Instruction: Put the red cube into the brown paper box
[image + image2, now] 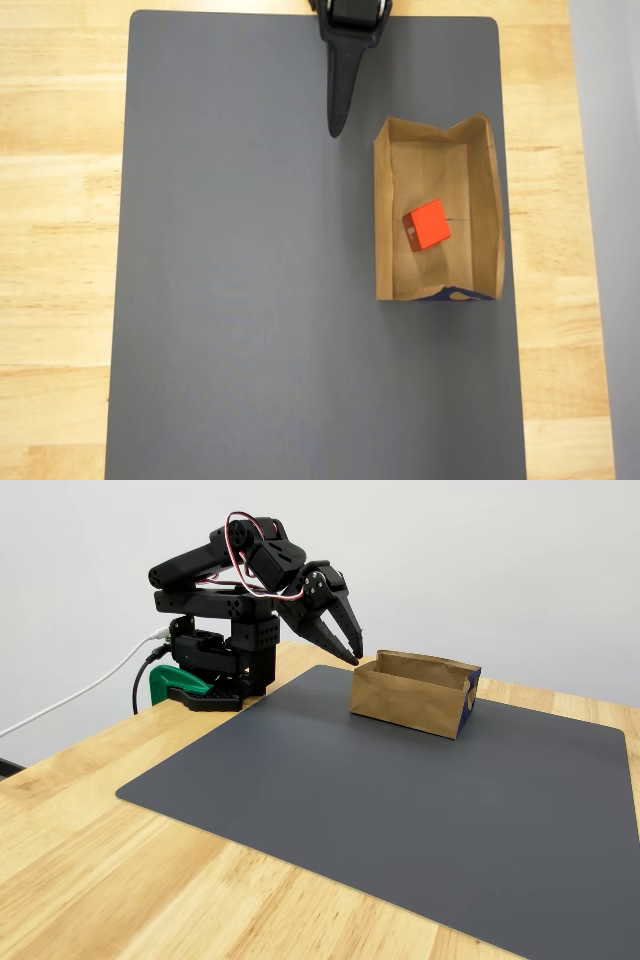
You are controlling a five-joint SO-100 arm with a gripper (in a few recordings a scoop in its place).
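Red cube (428, 224) resting on the floor of the brown paper box (485, 215), roughly mid-length beside the fold line, tilted a little against the walls' direction, white mark on the side facing left in the overhead view. Box standing on the dark grey mat (250, 300) toward its right side, blue-printed end (455, 295) nearest the lower edge. Hand (352, 652) raised clear of the box's near corner in the fixed view, pointing down, fingers close together with a slight gap at most, gripping nothing. Arm folded back over its base at the wooden worktop (90, 820) edge. Placement apparently done; retreat to rest seemingly the step in hand. Next move likely just a tuck-in, away from the paper wall.
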